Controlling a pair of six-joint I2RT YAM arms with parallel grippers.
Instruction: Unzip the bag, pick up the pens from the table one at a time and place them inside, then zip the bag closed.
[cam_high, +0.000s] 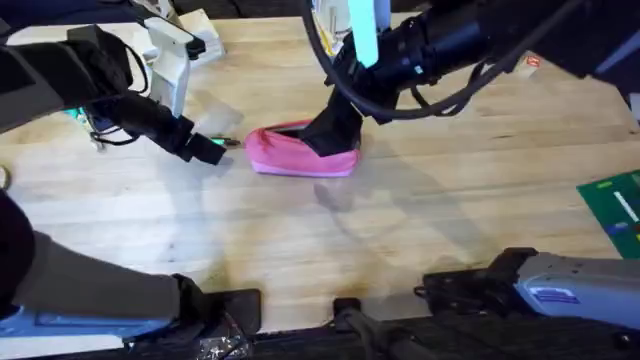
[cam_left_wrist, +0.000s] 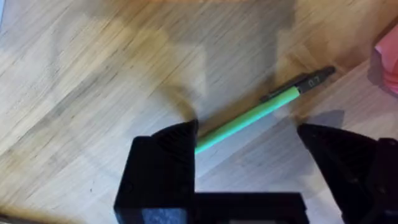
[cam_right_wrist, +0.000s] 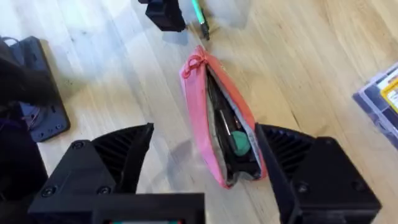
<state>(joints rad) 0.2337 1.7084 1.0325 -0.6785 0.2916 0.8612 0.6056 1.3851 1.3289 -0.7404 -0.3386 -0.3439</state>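
The pink bag (cam_high: 290, 157) lies mid-table with its zipper open. In the right wrist view the bag (cam_right_wrist: 202, 115) gapes and dark pens (cam_right_wrist: 224, 124) with a green cap lie inside it. My right gripper (cam_high: 335, 128) hangs over the bag's right end, open, with its fingers (cam_right_wrist: 124, 152) on either side of the pouch. A mint-green pen (cam_left_wrist: 255, 115) with a dark tip lies on the table just left of the bag. My left gripper (cam_left_wrist: 249, 137) is open and low around that pen, whose rear end sits beside one finger (cam_left_wrist: 168, 155). From overhead the left gripper (cam_high: 205, 148) sits close to the bag's left end.
A white stand (cam_high: 175, 55) is at the back left, with a teal object (cam_high: 75, 115) beside the left arm. A green board (cam_high: 612, 205) lies at the right edge. A clear plastic box (cam_right_wrist: 379, 99) sits at the back edge of the table. The front half of the table (cam_high: 330, 240) is bare wood.
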